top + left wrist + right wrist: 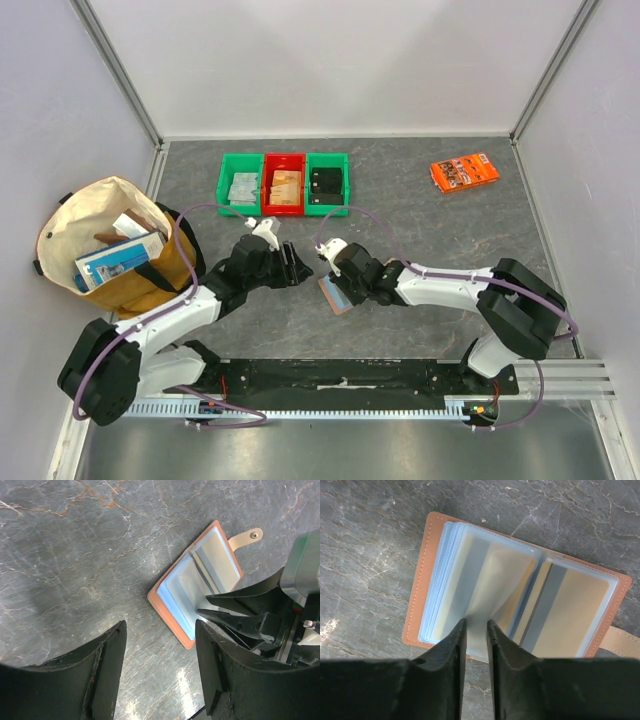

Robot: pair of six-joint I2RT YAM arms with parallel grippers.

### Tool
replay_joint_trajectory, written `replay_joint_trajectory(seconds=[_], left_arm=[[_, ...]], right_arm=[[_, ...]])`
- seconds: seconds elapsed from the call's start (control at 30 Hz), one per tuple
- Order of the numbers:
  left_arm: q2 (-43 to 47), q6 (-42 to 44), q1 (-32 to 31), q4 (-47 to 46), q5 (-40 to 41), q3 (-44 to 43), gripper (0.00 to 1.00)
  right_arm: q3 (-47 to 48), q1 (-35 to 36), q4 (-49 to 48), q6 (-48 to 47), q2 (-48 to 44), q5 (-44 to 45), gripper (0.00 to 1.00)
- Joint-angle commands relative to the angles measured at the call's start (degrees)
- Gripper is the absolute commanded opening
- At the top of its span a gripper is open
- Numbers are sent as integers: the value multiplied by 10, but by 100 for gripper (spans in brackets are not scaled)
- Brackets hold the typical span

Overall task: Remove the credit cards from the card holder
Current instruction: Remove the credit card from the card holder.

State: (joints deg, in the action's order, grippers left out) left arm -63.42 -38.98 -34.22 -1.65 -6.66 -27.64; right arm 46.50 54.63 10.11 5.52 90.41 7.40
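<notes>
Two credit cards (570, 617) lie sleeved in the card holder (416, 605), markings blurred.

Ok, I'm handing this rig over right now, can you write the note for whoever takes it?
Left gripper: open, empty, hovering beside the card holder.
Right gripper: closed on a clear sleeve page, which bows upward.
Card holder: open, flat on the table under the right gripper.
Done: cards lie in the three bins at the back.
Left: tan cards with grey stripes sit in the sleeves; pull them out.
</notes>
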Motion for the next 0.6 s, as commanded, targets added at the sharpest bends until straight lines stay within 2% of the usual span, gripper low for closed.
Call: replay_joint_trajectory(seconds=[0.0, 0.07, 0.1, 0.13, 0.33, 0.57], left_arm=[[-20, -20, -14, -39, -20, -29, 63], [-31, -21, -19, -43, -24, -35, 63], [-38, -23, -22, -45, -27, -36, 63], [-44, -27, -24, -48, -30, -39, 63], [-83, -52, -36, -78, -46, -41, 63], [-136, -74, -41, -109, -68, -54, 63]], right_arm=[[12, 2, 6, 9, 19, 18, 23], [13, 1, 6, 16, 21, 23, 15], [14, 0, 7, 22, 24, 22, 6], [15, -1, 5, 27, 27, 18, 2], [2, -41, -10, 70, 25, -21, 0], [-49, -125, -97, 125, -9, -166, 0]])
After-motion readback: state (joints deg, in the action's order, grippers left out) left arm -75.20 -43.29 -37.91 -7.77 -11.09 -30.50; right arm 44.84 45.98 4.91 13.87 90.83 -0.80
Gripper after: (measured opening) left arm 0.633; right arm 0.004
